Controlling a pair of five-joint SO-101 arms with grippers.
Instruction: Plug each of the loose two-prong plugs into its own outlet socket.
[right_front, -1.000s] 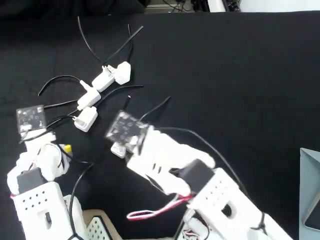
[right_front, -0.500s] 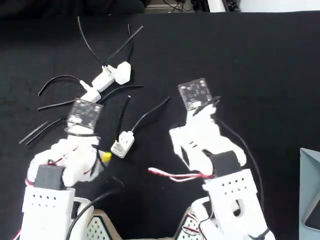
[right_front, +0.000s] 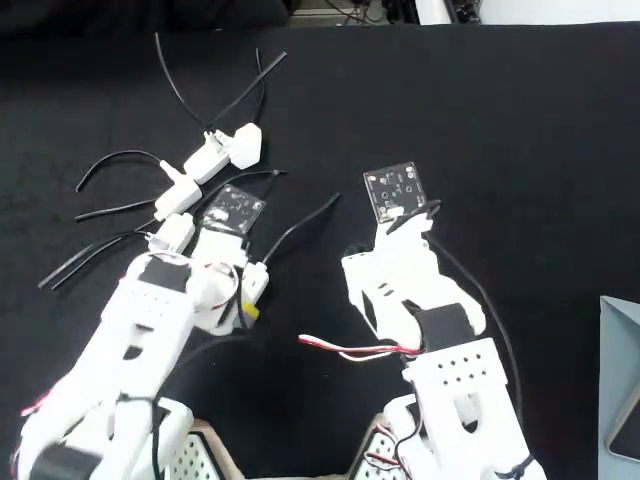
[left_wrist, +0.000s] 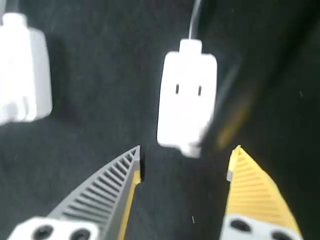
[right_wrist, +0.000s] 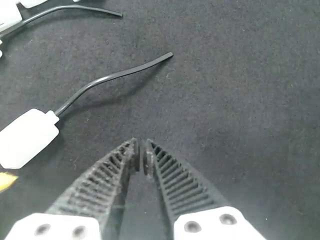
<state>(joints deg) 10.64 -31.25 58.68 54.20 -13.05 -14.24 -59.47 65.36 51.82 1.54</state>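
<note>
Hanging over the white outlet socket (left_wrist: 187, 97), the left gripper (left_wrist: 186, 148) has its jaws wide apart. The socket lies just ahead, its long side pointing straight away, cord end farthest. It sits lower left of center on the black surface (right_front: 520, 150), with open room to its right. The right gripper (right_wrist: 141, 146), jaws together, is farther off.

I'm white plastic shells throughout: my left arm (right_front: 150, 320) and right arm (right_front: 400, 275) each carry black servo blocks (right_front: 445, 325) and a black square circuit board (right_front: 394, 192) at the wrist. Red and white wires (right_front: 345, 350) loop off the right arm. My left gripper (left_wrist: 186, 150) pairs a grey ribbed finger (left_wrist: 107, 187) with a yellow finger (left_wrist: 255, 192); my right gripper (right_wrist: 141, 145) has dark grey ribbed ones on white, screw-holed mounts.
</note>
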